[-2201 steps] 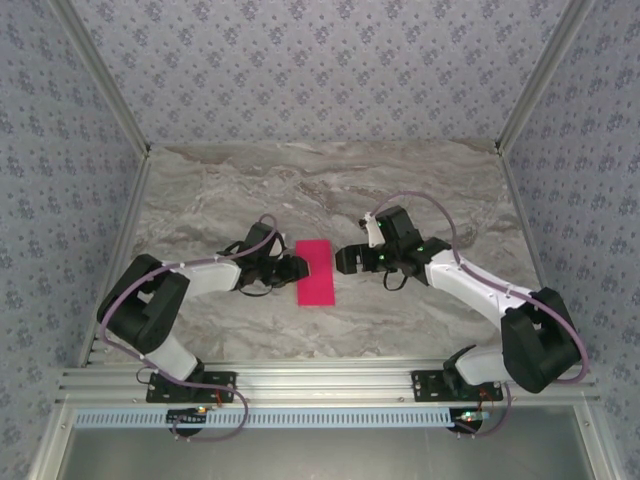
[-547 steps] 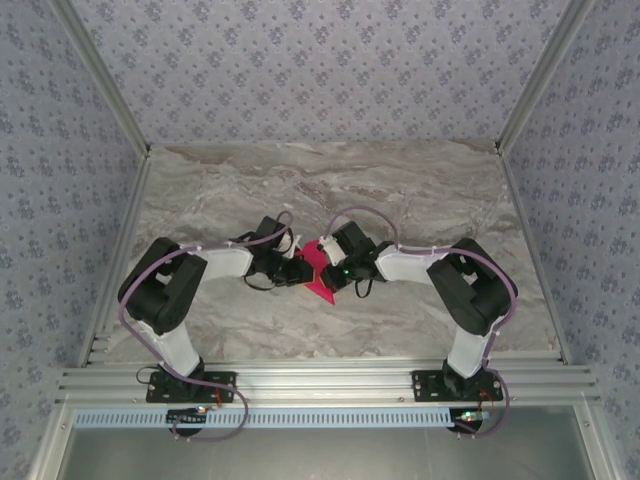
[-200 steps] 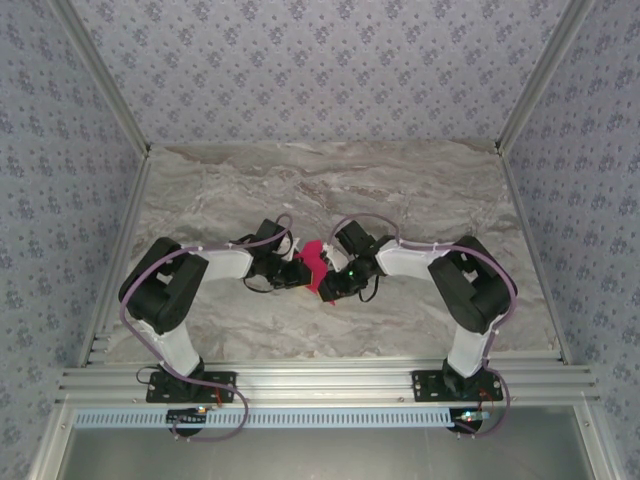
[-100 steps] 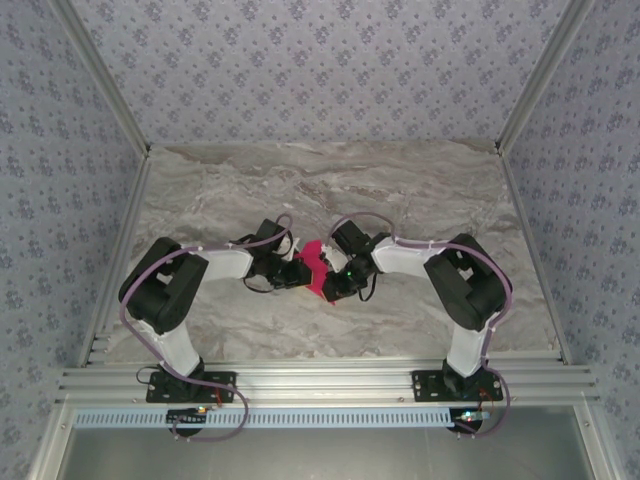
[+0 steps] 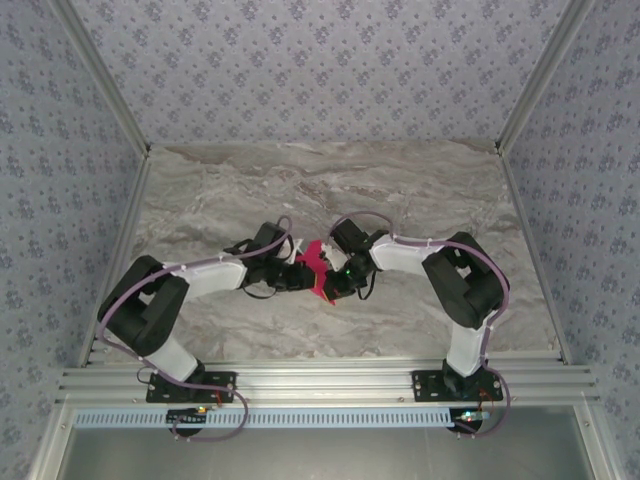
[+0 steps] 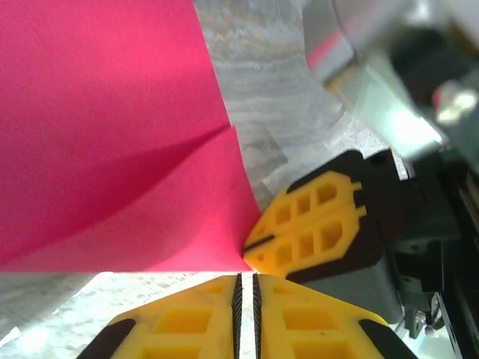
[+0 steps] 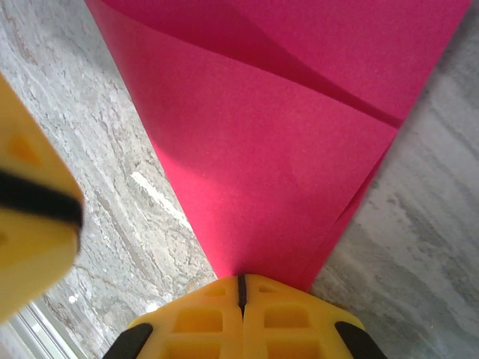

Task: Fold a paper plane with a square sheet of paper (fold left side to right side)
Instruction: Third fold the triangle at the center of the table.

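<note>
Right wrist view: the right gripper [image 7: 241,280] has its jaws pressed together on a corner of the folded square sheet of paper [image 7: 284,149], which widens away ahead of the tips, above the marble table [image 7: 112,187]. Left wrist view: the left gripper [image 6: 245,278] leaves a thin slit; the paper edge lies just ahead, whether pinched I cannot tell

Tabletop [image 5: 430,190] was grey-brown veined marble pattern under even, diffuse light. Wallpaper [image 5: 320,70] in blue-grey floral print covered the enclosure at 9, 12 and 3 o'clock. Aluminium posts [image 5: 101,75] rose from the corners at 11 and 1 o'clock. A ribbed aluminium rail [image 5: 330,381] ran along 6 o'clock, with a plain grey panel [image 5: 320,455] beyond it.
</note>
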Action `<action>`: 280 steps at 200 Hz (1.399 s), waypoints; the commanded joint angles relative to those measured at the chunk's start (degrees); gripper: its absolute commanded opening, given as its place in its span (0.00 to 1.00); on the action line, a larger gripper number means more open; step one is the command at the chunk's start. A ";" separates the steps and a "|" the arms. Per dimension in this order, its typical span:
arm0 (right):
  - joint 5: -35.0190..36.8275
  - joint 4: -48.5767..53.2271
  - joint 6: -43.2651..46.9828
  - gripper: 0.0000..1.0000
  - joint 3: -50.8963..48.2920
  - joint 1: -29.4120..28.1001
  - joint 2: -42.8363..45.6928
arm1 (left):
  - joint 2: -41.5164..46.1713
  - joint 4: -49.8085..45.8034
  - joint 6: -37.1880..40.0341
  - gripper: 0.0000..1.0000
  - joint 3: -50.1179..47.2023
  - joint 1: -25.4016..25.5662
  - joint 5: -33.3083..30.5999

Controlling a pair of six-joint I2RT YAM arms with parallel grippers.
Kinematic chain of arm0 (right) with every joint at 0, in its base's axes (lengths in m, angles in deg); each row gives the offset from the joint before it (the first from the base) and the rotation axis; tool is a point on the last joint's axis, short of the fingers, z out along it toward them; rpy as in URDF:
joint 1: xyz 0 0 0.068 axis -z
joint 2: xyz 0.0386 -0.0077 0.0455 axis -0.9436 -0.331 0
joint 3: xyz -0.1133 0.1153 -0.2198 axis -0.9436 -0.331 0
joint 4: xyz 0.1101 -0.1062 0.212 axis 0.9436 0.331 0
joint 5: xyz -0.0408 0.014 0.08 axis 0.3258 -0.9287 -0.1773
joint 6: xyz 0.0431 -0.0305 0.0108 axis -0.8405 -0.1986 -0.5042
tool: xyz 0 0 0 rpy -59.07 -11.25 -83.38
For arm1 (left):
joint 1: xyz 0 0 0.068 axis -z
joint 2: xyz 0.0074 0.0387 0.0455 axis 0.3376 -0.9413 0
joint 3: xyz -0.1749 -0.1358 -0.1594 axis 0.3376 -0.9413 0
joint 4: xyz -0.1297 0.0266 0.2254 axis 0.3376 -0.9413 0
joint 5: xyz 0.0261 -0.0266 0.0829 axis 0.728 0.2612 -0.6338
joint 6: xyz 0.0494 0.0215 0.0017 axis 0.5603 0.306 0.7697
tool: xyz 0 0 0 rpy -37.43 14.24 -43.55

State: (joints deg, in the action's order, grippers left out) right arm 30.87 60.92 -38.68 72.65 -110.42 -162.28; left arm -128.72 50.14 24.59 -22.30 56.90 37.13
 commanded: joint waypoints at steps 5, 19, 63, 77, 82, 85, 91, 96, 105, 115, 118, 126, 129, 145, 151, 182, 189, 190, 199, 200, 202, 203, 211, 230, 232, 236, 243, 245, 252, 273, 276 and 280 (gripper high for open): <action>7.39 4.69 -0.81 0.00 -2.27 0.19 -4.90 | -0.16 3.70 -2.16 0.12 -1.36 1.75 0.80; 7.40 4.69 -0.73 0.00 -2.18 0.19 -4.90 | -1.80 4.79 -2.54 0.11 -0.92 2.20 0.88; 7.22 4.87 -0.71 0.00 -2.09 0.02 -4.98 | -5.58 8.26 -3.93 0.09 -0.40 3.02 0.83; 7.22 4.91 -0.81 0.00 -2.09 0.02 -4.99 | -6.22 8.68 -4.12 0.08 -0.40 3.04 0.14; 7.24 4.88 -0.77 0.00 -2.08 0.02 -4.99 | -6.48 8.76 -4.21 0.08 -0.40 3.07 -0.26; 7.25 4.91 -0.69 0.00 -2.09 0.02 -4.99 | -6.71 8.77 -4.38 0.08 -0.47 3.01 -0.53; 7.31 5.00 -0.71 0.00 -2.09 0.10 -5.07 | -6.96 8.93 -4.48 0.08 -0.49 3.00 -0.95; 7.39 5.04 -0.72 0.00 -2.07 0.03 -5.08 | -7.21 8.98 -4.55 0.07 -0.55 3.05 -1.27; 7.48 5.13 -0.72 0.00 -1.96 0.06 -5.17 | -7.66 8.79 -4.77 0.07 -0.48 3.06 -2.08; 7.49 5.21 -0.69 0.00 -2.00 -0.05 -5.17 | -7.96 8.36 -4.86 0.07 -0.65 3.04 -3.21; 7.49 5.28 -0.72 0.00 -2.08 -0.03 -5.21 | -7.99 8.21 -4.82 0.07 -0.66 3.07 -3.61; 7.62 5.30 -0.72 0.00 -2.09 -0.06 -5.27 | -8.15 7.50 -4.79 0.06 -0.68 3.00 -4.92; 7.66 5.33 -0.72 0.00 -2.11 -0.06 -5.25 | -8.21 7.39 -4.77 0.06 -0.78 3.06 -5.33; 7.99 5.67 -0.63 0.00 -2.11 0.00 -5.34 | -8.42 6.40 -4.53 0.06 -1.01 3.02 -7.70; 8.01 5.75 -0.58 0.00 -2.09 -0.07 -5.34 | -8.53 5.98 -4.42 0.06 -1.01 3.02 -8.67; 8.33 6.09 -0.54 0.00 -2.14 -0.07 -5.39 | -8.24 2.97 -3.04 0.05 -0.58 2.49 -11.98; 8.37 6.19 -0.47 0.00 -2.18 -0.03 -5.34 | -7.89 2.14 -2.51 0.05 -0.44 2.06 -12.47; 8.41 6.19 -0.46 0.00 -2.13 -0.05 -5.34 | -7.81 2.03 -2.43 0.05 -0.42 1.96 -12.60; 8.45 6.27 -0.40 0.00 -2.23 -0.05 -5.27 | -7.21 0.91 -1.68 0.05 -0.32 1.39 -13.38; 8.50 6.27 -0.43 0.00 -2.25 -0.01 -5.26 | -7.12 0.75 -1.58 0.05 -0.32 1.27 -13.46; 8.44 6.38 -0.45 0.00 -2.22 -0.03 -5.25 | -7.00 0.50 -1.46 0.05 -0.31 1.18 -13.54; 8.45 6.37 -0.41 0.00 -2.29 -0.01 -5.25 | -6.92 0.37 -1.38 0.05 -0.31 0.99 -13.58; 8.46 6.36 -0.46 0.00 -2.35 -0.04 -5.25 | -6.32 -0.43 -0.69 0.06 -0.31 0.19 -14.11; 8.54 6.42 -0.46 0.00 -2.56 0.05 -5.10 | -5.25 -2.21 1.01 0.06 -0.39 -2.03 -14.96; 8.54 6.44 -0.46 0.00 -2.58 0.03 -5.08 | -5.13 -2.44 1.17 0.06 -0.40 -2.28 -15.10; 8.54 6.45 -0.44 0.00 -2.67 0.03 -5.08 | -4.95 -2.84 1.52 0.06 -0.44 -2.72 -15.30; 8.54 6.50 -0.45 0.00 -2.69 0.06 -4.99 | -4.51 -3.57 2.11 0.06 -0.61 -3.61 -15.67; 8.54 6.46 -0.46 0.00 -2.66 0.10 -5.01 | -4.37 -3.68 2.23 0.06 -0.71 -3.82 -15.76; 8.54 6.45 -0.45 0.00 -2.79 0.04 -4.90 | -3.94 -3.94 2.75 0.06 -1.06 -4.79 -15.89; 8.46 6.45 -0.39 0.00 -2.93 0.09 -4.81 | -2.58 -4.80 4.34 0.06 -1.80 -7.82 -15.99; 8.41 6.45 -0.42 0.00 -2.94 0.04 -4.81 | -2.40 -5.04 4.60 0.06 -1.80 -8.16 -15.99; 8.43 6.45 -0.45 0.00 -2.91 0.04 -4.74 | -2.21 -5.32 4.95 0.06 -1.80 -8.91 -16.12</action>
State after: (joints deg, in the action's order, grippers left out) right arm 30.74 61.66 -38.90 73.17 -110.35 -162.69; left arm -132.70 50.38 25.57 -22.89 52.14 28.96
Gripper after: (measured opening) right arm 0.061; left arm 0.061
